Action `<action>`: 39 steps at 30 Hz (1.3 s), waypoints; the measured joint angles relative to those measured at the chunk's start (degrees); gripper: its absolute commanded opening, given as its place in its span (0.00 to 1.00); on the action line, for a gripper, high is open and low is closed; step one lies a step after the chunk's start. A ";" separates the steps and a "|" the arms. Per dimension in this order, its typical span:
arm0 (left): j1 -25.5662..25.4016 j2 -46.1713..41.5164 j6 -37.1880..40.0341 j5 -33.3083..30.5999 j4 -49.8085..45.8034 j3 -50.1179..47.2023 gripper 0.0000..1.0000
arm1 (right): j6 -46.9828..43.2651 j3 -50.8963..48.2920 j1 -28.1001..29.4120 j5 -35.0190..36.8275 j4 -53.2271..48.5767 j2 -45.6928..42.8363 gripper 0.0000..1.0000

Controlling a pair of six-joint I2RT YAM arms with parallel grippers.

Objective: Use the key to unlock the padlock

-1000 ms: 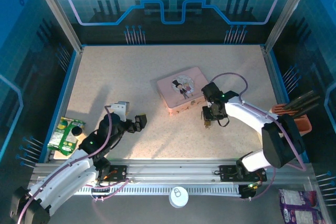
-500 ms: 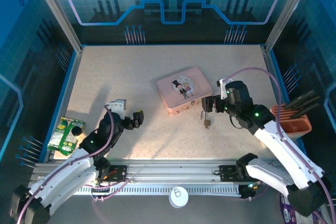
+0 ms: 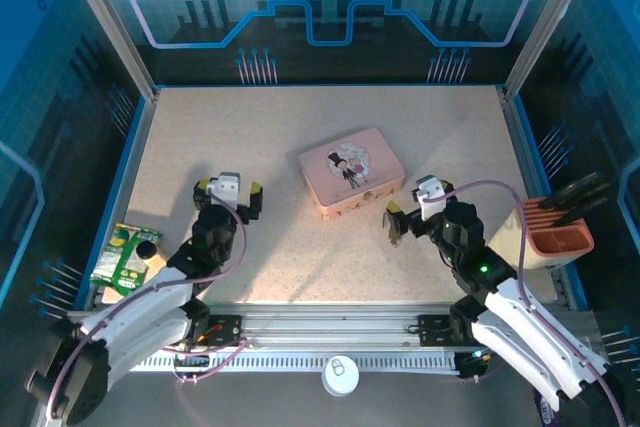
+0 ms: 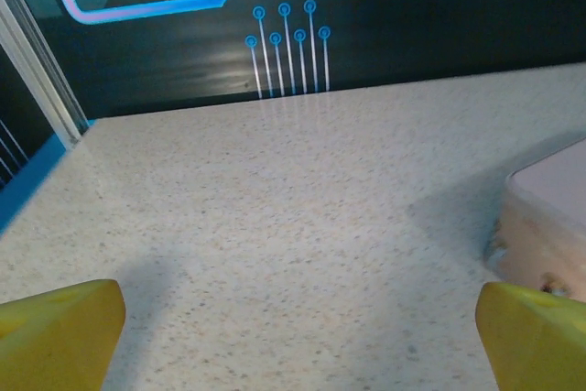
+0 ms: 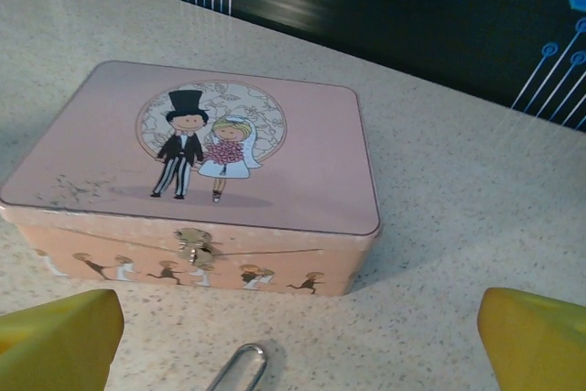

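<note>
2 grippers hover well above the speckled table (image 3: 200,127), both with their jaws spread wide and nothing between the pads. The left gripper (image 3: 229,188) sits over the left part of the table, pointing at the far edge; in its wrist view its yellow fingers (image 4: 57,331) frame bare surface, with 1 corner of the pink tin (image 3: 352,169) just showing at the right. That tin lies closed and flat a little right of the table's middle, its lid bearing a cartoon bride and groom, its small clasp (image 5: 193,243) on the long side facing the near edge. The right gripper (image 3: 412,210) hangs just beside the tin's near right corner, facing it, and its yellow fingers (image 5: 55,336) stand far apart at the bottom corners of the wrist view. The padlock (image 5: 242,362) lies on the table just in front of the tin's clasp side, apart from the tin and below the 2 open fingers without touching either; its thin silver shackle shows, while its body is cut off by the bottom of that view. At the table's near left corner lies a green packet (image 3: 124,255); off the right edge stands an orange holder (image 3: 562,238).
</note>
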 measured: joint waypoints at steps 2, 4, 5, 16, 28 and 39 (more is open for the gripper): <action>0.26 4.15 2.03 -0.85 3.43 -0.48 0.99 | -1.90 -0.63 -0.17 1.14 3.19 1.16 1.00; 0.85 9.01 3.85 -2.27 7.69 -0.61 0.99 | -3.32 -1.03 -0.83 1.86 6.51 2.58 1.00; 1.31 10.99 4.48 -2.78 9.57 -0.66 0.99 | -3.93 -1.40 -1.25 2.05 8.26 3.19 1.00; 10.40 27.52 6.21 3.08 28.57 -2.95 0.99 | -6.05 -6.21 -7.26 1.42 20.68 12.44 1.00; 18.03 43.60 1.60 14.93 43.74 -2.82 0.99 | -5.90 -7.67 -13.11 -1.64 30.82 21.99 1.00; 25.68 40.54 -5.42 20.68 31.61 6.43 0.99 | -4.90 -7.67 -14.58 -2.84 33.07 22.95 0.99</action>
